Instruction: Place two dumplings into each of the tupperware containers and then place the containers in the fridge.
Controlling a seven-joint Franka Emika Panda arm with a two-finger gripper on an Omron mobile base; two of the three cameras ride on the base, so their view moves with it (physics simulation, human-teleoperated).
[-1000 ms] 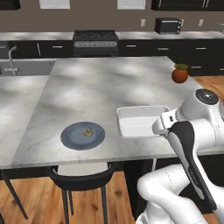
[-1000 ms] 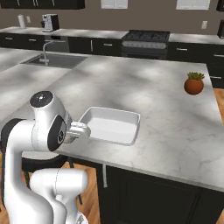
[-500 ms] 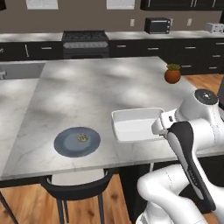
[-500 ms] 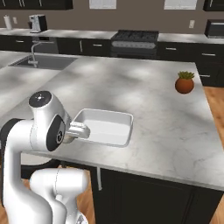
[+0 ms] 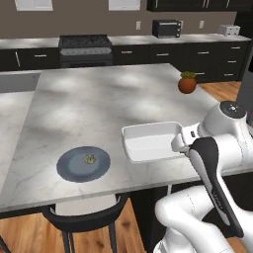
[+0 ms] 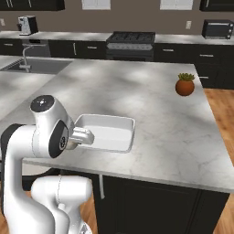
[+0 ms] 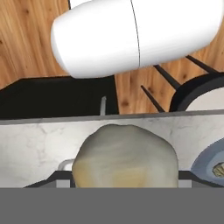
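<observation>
Hand view: gripper [image 7: 124, 186] apparently clamping a dumpling [image 7: 125, 157] above the tupperware container [image 5: 150, 142]'s near edge. Another dumpling [image 5: 89, 159] left of container, on blue-grey plate [image 5: 69, 168]. Step: filling container; next, release inside.

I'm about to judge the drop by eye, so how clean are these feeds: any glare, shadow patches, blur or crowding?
Left base view: sharp, soft mottled light and shadow across the counter; no hard glare on the tupperware container. Right base view: equally sharp, the same dappled patches. Hand view: a dumpling looms very close at the end effector, slightly soft, crowding out what lies behind it.
</observation>
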